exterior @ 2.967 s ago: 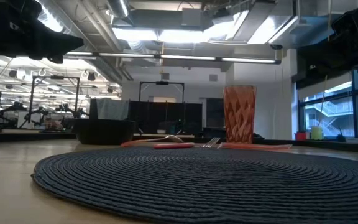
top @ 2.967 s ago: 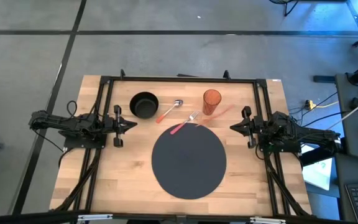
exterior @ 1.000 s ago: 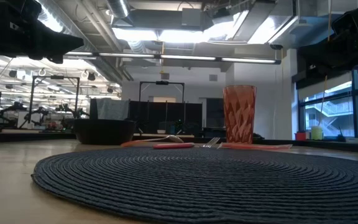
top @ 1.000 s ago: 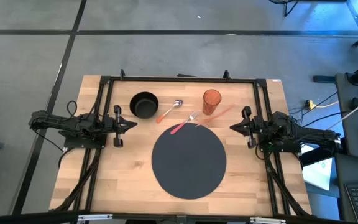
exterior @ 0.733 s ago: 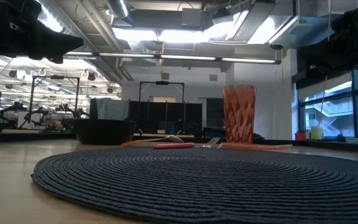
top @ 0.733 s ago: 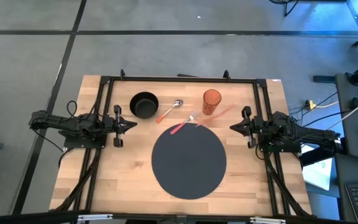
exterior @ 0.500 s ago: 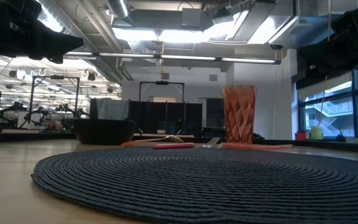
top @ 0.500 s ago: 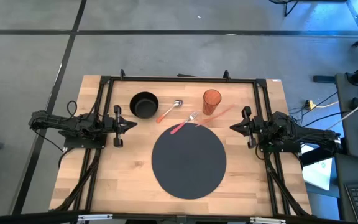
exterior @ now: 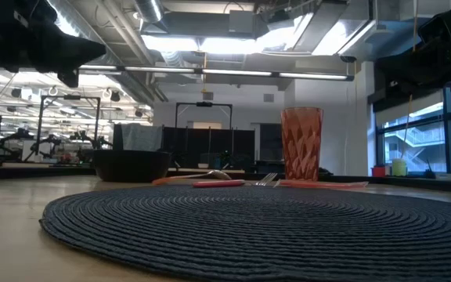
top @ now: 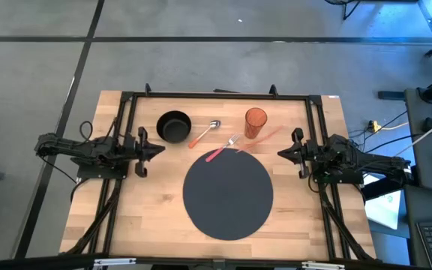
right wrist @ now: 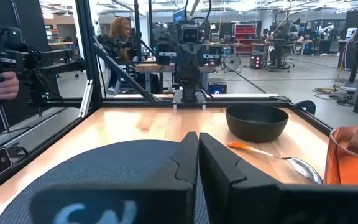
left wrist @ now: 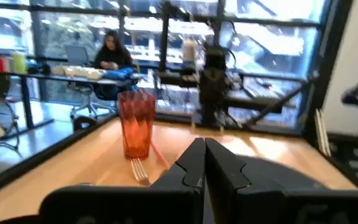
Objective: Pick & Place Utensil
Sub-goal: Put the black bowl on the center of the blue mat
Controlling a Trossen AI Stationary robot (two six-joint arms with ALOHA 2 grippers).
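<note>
On the wooden tabletop a fork is lying flat, tines near the orange cup, handle tip overlapping the dark mat; it is looking light, stiff and slippery, best pinched mid-handle; the left end effector and right end effector are waiting at the sides, fingers together.

Left arm: I reach in low from the bench's left edge, stretched level toward the middle.
Left gripper: my fingers are pressed together, holding nothing.
Right arm: I reach in from the bench's right edge, mirroring the left.
Right gripper: my fingers are closed together, empty.
</note>
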